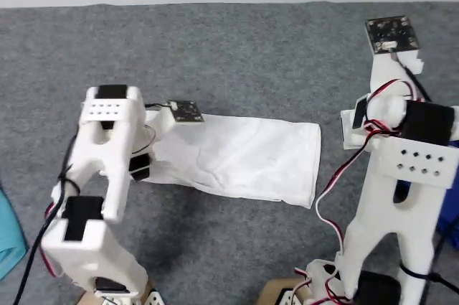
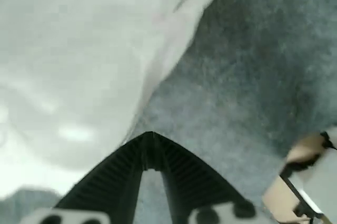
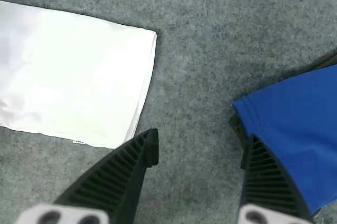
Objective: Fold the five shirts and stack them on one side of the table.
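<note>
A white shirt (image 1: pixel 244 156), folded into a long strip, lies across the middle of the grey table. My left gripper (image 1: pixel 143 165) is at its left end. In the left wrist view its fingers (image 2: pixel 152 147) are shut, with the white shirt's (image 2: pixel 79 66) edge running down to the tips. My right arm (image 1: pixel 409 154) stands raised at the right. Its gripper (image 3: pixel 200 145) hangs open above bare carpet, between the white shirt's (image 3: pixel 73 81) right end and a blue shirt (image 3: pixel 295 124).
A teal shirt (image 1: pixel 8 237) pokes in at the left edge of the table. The blue shirt (image 1: pixel 450 208) lies at the right edge behind my right arm. Tan bases (image 1: pixel 276 292) sit at the front edge. Bare carpet (image 1: pixel 237 54) stretches behind the white shirt.
</note>
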Controlling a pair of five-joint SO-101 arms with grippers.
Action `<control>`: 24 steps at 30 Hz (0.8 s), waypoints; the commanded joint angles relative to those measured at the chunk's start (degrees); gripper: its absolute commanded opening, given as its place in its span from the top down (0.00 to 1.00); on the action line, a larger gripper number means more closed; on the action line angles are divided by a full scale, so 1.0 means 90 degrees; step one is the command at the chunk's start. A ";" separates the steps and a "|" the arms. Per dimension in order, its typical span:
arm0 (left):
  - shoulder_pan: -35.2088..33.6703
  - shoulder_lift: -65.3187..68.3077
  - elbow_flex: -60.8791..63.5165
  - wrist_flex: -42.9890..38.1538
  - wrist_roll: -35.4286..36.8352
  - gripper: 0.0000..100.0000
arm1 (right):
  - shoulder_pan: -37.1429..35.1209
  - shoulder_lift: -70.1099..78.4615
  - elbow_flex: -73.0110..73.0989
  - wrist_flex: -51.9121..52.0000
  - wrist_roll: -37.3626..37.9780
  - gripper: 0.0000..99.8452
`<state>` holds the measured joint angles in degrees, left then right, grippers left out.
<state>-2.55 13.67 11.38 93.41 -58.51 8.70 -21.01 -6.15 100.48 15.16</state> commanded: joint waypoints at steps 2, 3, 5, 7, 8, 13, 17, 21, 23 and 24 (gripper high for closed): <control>0.0225 0.0547 -0.0503 -0.0225 -0.0010 1.00 | 0.0054 -0.0220 -0.0078 0.0220 -0.0068 0.73; 0.0264 0.0694 -0.0708 -0.0215 0.0000 1.00 | 0.0054 -0.0220 -0.0078 0.0220 -0.0068 0.73; 0.0342 0.0947 -0.1079 -0.0215 0.0059 1.00 | 0.0044 -0.0220 -0.0078 0.0220 -0.0068 0.73; 0.0410 0.1201 -0.1460 -0.0215 0.0205 1.00 | 0.0024 -0.0220 -0.0078 0.0220 -0.0068 0.73; 0.0440 0.1338 -0.1665 -0.0215 0.0274 1.00 | 0.0015 -0.0220 -0.0078 0.0220 -0.0068 0.73; 0.0635 0.1748 -0.2642 -0.0078 0.0440 1.00 | 0.0015 -0.0220 -0.0078 0.0220 -0.0068 0.73; 0.0899 0.1924 -0.3013 0.0352 0.0440 1.00 | 0.0015 -0.0230 -0.0068 0.0230 -0.0068 0.73; 0.0987 0.1944 -0.3004 0.0459 0.0440 1.00 | 0.0015 -0.0386 -0.0068 0.0230 -0.0068 0.73; 0.0987 0.1973 -0.2965 0.0410 0.0440 1.00 | 0.0015 -0.0493 -0.0059 0.0230 -0.0068 0.73; 0.0987 0.1983 -0.2935 0.0410 0.0430 1.00 | 0.0015 -0.0542 -0.0059 0.0230 -0.0068 0.73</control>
<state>5.89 31.87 -13.41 96.40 -54.81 8.70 -22.59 -6.15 100.48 15.16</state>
